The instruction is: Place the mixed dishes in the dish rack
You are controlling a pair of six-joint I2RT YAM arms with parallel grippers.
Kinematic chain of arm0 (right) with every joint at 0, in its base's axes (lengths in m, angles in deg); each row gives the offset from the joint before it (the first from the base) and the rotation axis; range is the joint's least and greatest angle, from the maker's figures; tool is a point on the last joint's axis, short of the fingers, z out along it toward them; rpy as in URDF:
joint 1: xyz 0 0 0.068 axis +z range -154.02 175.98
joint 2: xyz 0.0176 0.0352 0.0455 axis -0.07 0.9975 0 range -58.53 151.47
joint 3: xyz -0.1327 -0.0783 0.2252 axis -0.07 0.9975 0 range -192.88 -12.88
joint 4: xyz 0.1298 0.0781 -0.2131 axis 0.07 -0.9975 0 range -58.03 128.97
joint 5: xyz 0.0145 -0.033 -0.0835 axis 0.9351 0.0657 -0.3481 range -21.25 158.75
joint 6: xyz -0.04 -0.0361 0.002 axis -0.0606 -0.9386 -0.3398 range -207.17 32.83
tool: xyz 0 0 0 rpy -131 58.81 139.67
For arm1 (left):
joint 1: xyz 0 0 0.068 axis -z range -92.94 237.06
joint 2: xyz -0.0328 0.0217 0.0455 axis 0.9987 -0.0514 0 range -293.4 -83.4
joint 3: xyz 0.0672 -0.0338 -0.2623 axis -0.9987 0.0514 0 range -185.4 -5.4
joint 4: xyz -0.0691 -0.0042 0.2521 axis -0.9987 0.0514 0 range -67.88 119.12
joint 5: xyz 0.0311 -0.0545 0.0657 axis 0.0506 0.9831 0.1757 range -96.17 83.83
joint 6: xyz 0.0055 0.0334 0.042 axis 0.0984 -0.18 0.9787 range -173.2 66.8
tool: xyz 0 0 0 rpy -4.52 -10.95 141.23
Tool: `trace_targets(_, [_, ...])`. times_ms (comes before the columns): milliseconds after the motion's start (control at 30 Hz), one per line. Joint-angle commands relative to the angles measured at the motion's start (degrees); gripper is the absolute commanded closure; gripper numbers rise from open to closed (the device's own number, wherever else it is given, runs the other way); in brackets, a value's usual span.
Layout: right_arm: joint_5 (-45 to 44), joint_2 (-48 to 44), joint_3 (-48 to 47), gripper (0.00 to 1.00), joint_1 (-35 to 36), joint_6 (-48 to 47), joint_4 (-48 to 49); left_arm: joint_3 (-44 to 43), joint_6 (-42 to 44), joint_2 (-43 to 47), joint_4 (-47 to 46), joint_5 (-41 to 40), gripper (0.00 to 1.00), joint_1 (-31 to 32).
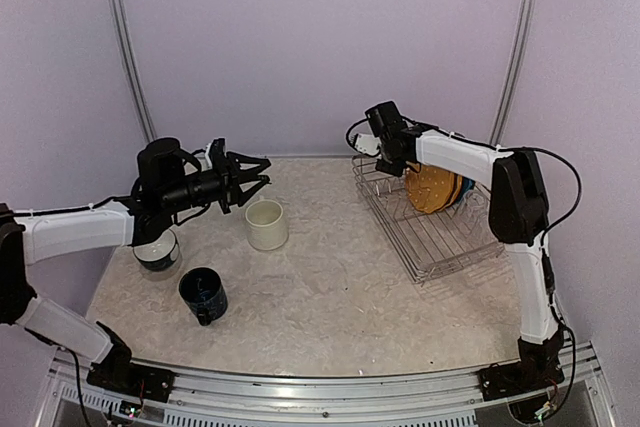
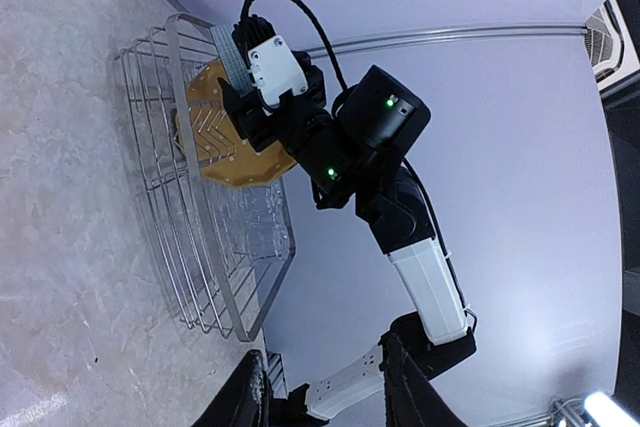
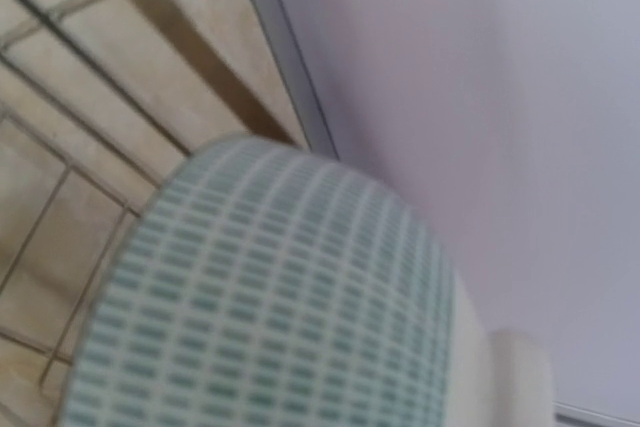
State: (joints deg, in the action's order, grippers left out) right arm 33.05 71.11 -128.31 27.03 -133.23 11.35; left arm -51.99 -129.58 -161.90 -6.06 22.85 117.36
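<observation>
Grey-teal cup (image 3: 270,307) sits gripped in the right claw (image 1: 388,161) over the rack (image 1: 432,243). Left claw (image 1: 262,175) hangs partly open near the cream mug (image 1: 267,225).

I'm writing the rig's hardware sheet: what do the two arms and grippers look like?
Left arm and right arm: white tubular links, bulky black joints. Left gripper black; right gripper black and white. Black cable loops at right wrist; green lights on its joints.
</observation>
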Motion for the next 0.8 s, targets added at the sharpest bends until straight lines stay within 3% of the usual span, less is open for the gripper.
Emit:
trace_targets(0, [-1.4, 1.8, -2.0, 1.00, -1.5, -2.1, -0.1, 1.3, 2.1, 2.5, 2.9, -1.3, 0.63, -1.0])
trace_targets(233, [0.7, 4.4, -1.8, 1.00, -2.0, -1.0, -1.8, 2.7, 4.2, 6.3, 7.2, -3.1, 0.63, -2.4])
trace_targets(567, [2.9, 4.7, -0.5, 0.70, -1.8, -0.3, -2.0, 4.6, 6.5, 11.5, 12.6, -4.8, 0.63, -5.6])
trace_targets(767, [1.5, 3.9, 0.9, 0.65, -0.5, -2.4, -0.2, 5.3, 7.4, 13.4, 15.4, -5.2, 0.63, -7.2])
